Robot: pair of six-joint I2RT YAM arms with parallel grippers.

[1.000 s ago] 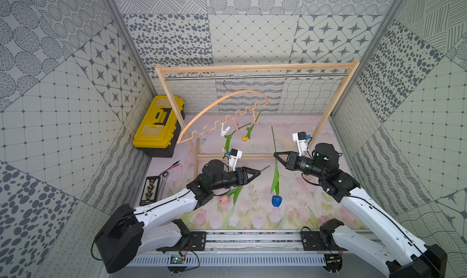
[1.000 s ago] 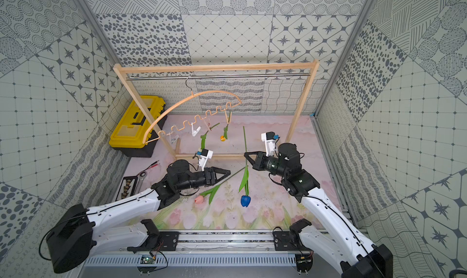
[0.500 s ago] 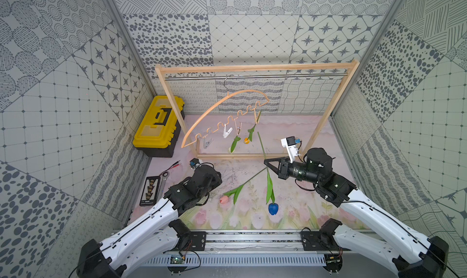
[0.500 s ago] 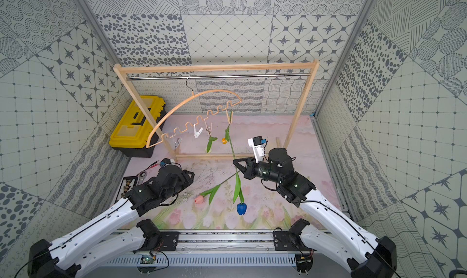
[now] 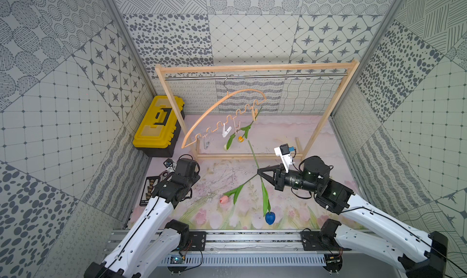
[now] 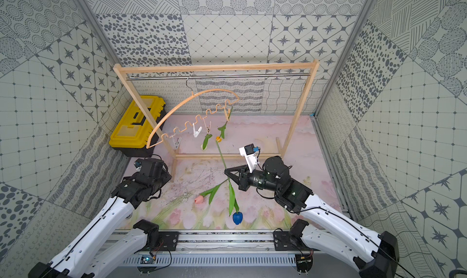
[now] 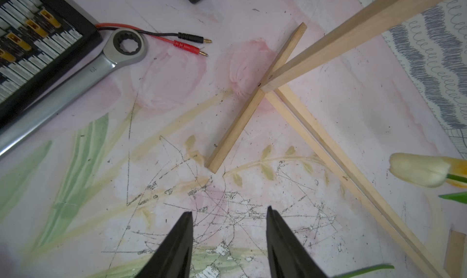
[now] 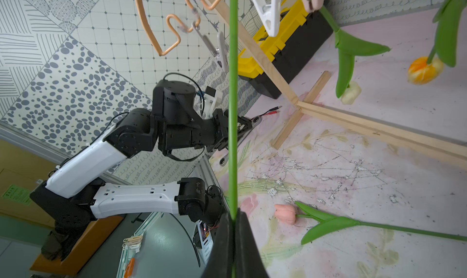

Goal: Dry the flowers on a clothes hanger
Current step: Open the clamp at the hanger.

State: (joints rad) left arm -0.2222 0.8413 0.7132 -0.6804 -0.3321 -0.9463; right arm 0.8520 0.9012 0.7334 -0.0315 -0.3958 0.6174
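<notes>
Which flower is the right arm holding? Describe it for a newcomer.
Look in front of the big wooden frame, above the pink mat. There the right gripper is shut on a green stem, flower head hanging down. That is the blue tulip, the only blue one: the pink tulip lies on the mat, the cream tulip and yellow tulip hang from the hanger.

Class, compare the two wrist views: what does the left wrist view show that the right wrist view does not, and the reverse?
Left wrist only: the left claw, open and empty above the mat. Right wrist only: the right claw shut on a green stem, the pink tulip lying on the mat, and the left arm. Both: the cream tulip, the wrench, the red and black leads, the frame's foot.
</notes>
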